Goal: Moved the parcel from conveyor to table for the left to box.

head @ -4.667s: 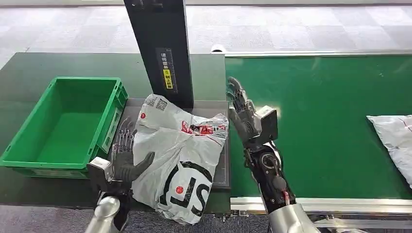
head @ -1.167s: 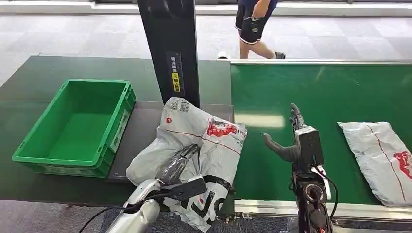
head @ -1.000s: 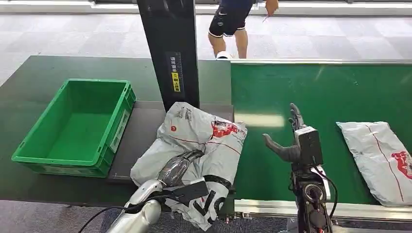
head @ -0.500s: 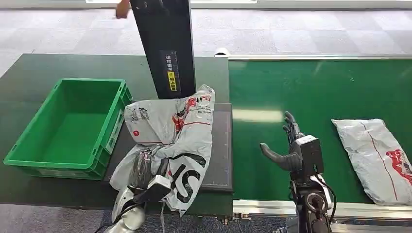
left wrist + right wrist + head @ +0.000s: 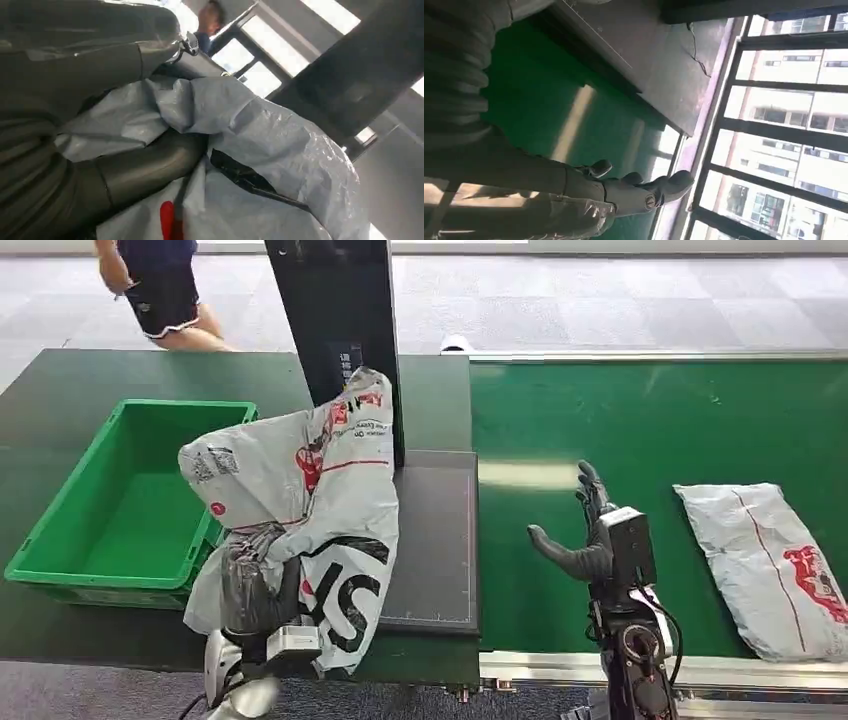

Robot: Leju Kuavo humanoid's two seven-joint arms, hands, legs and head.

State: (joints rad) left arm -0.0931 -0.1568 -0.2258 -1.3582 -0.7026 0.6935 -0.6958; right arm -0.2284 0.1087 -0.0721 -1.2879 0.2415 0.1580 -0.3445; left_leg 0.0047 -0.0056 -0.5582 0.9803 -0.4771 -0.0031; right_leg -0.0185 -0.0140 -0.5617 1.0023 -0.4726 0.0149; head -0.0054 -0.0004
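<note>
My left hand [image 5: 255, 585] grips the lower part of a grey plastic parcel [image 5: 305, 495] with black and red print, lifted off the dark table pad and hanging tall beside the green box [image 5: 100, 530]. Up close in the left wrist view, the crinkled parcel [image 5: 260, 150] is bunched around the thick grey thumb [image 5: 150, 167]. My right hand [image 5: 585, 535] stands upright over the green conveyor [image 5: 650, 410], fingers spread and holding nothing. The right wrist view shows that same right hand [image 5: 624, 190] with its fingers apart above the belt.
A second grey parcel [image 5: 770, 565] lies on the conveyor at the right. A black post [image 5: 335, 310] rises behind the dark pad [image 5: 435, 540]. A person [image 5: 160, 290] walks past at the far left, beyond the table.
My left hand has raised the parcel off the pad and swung it left, up against the box's near corner. The right hand has moved down and further out over the belt. A person has come into view at the far left.
</note>
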